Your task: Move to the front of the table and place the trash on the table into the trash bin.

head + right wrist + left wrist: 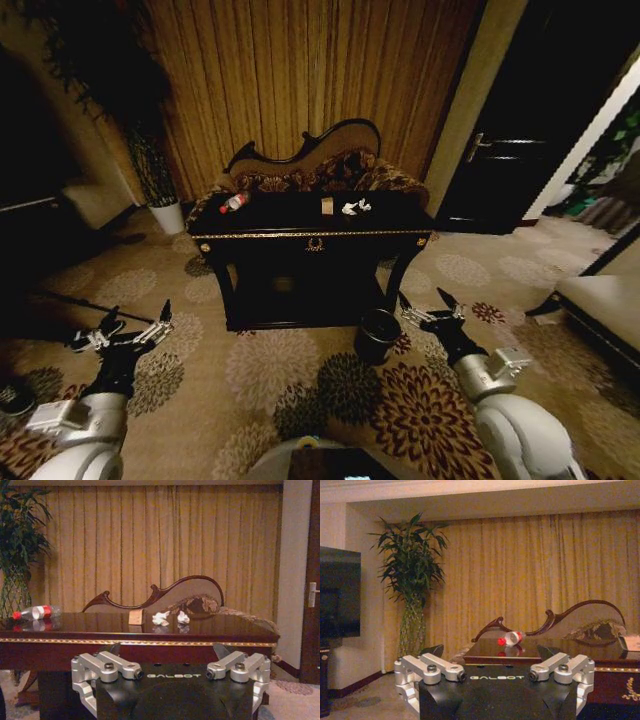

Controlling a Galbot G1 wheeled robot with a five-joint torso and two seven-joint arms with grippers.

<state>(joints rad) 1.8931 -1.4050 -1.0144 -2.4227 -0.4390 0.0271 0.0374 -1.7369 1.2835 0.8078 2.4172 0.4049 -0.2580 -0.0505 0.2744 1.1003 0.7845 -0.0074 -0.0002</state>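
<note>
The black table (310, 236) with gold trim stands ahead of me across the carpet. On its top lie a clear bottle (234, 202) with a red label at the left, a small tan box (327, 205) in the middle and a crumpled white wrapper (355, 207) to the right. The dark round trash bin (377, 335) sits on the floor by the table's front right leg. My left gripper (137, 313) hovers open, low at the left. Just right of the bin, my right gripper (422, 297) is open too. The right wrist view shows the bottle (35, 612), box (136, 617) and wrapper (161, 618).
A floral sofa (320, 168) stands behind the table against the curtains. A white plant pot (167, 216) is at the back left and a dark door (500, 150) at the back right. A pale bench (600, 305) lines the right side. Patterned carpet lies between me and the table.
</note>
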